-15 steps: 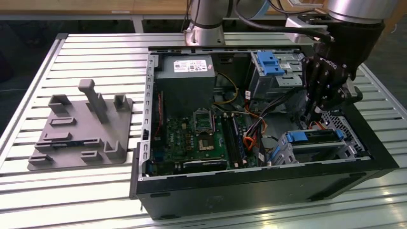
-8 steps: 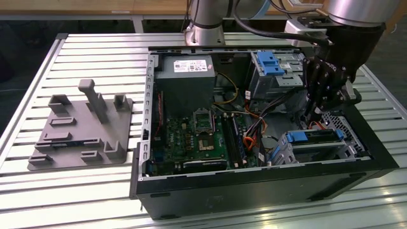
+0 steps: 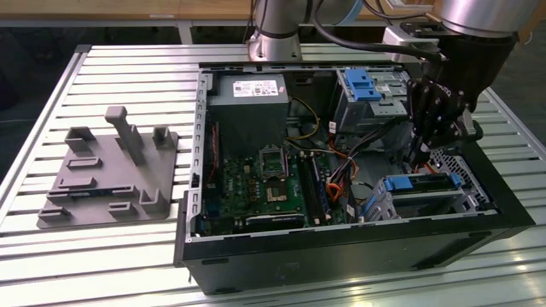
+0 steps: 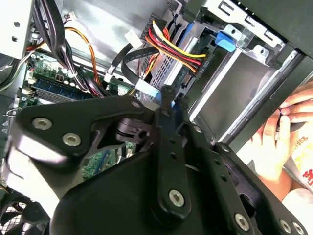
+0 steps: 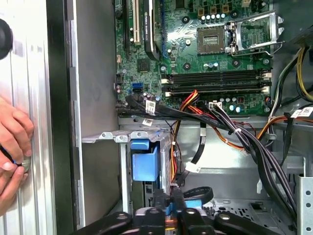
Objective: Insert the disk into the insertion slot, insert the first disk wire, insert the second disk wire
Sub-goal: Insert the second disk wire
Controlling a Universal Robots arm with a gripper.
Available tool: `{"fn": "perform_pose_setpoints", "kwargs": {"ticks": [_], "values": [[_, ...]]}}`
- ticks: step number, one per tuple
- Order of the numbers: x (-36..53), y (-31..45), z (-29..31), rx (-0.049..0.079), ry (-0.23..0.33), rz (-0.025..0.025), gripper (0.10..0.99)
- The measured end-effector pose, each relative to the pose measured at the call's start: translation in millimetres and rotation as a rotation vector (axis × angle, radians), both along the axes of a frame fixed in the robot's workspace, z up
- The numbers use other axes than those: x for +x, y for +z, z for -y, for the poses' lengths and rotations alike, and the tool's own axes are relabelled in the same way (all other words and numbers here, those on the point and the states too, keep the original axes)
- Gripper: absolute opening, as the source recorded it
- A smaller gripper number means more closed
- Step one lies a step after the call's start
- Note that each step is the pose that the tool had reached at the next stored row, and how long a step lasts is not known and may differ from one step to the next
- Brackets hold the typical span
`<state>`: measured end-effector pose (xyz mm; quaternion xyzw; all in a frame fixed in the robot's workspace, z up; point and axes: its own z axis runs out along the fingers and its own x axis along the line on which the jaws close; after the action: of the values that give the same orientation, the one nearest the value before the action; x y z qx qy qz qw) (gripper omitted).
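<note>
Presently the black linkage-fingered gripper (image 3: pixel 424 157) hangs inside the open black computer case (image 3: pixel 358 252), just above the boxy silver perforated metal drive cage (image 3: pixel 456 169) at the case's near corner on the exterior view's right. Seated in that cage lies the flat silver hard drive in its bright blue plastic frame (image 3: pixel 420 183). In both wrist views the fingers (image 4: pixel 166 105) stand nearly together, their tips at a flat black cable (image 5: pixel 195 194) beside the cage; whether they grip it cannot be told. A person's hand (image 5: pixel 12 152) rests outside the case wall.
</note>
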<state>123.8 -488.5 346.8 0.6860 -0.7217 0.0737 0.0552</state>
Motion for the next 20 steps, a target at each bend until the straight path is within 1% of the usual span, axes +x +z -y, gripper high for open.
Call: {"fn": "perform_pose_setpoints", "kwargs": {"ticks": [1, 4, 7, 11, 14, 18, 20], "values": [[0.6, -0.2, 0.0, 0.000, 0.000, -0.0024, 0.157], [2.5, -1.0, 0.1, 0.000, 0.000, -0.0116, 0.145], [4.5, -1.8, 0.2, 0.000, -0.001, -0.0232, 0.145], [6.5, -2.4, 0.3, 0.000, -0.001, -0.0350, 0.145], [6.9, -2.5, 0.4, 0.000, -0.001, -0.0398, 0.141], [7.0, -2.6, 0.5, 0.000, -0.001, -0.0424, 0.141], [7.0, -2.6, 0.5, 0.000, -0.001, -0.0427, 0.141]]}}
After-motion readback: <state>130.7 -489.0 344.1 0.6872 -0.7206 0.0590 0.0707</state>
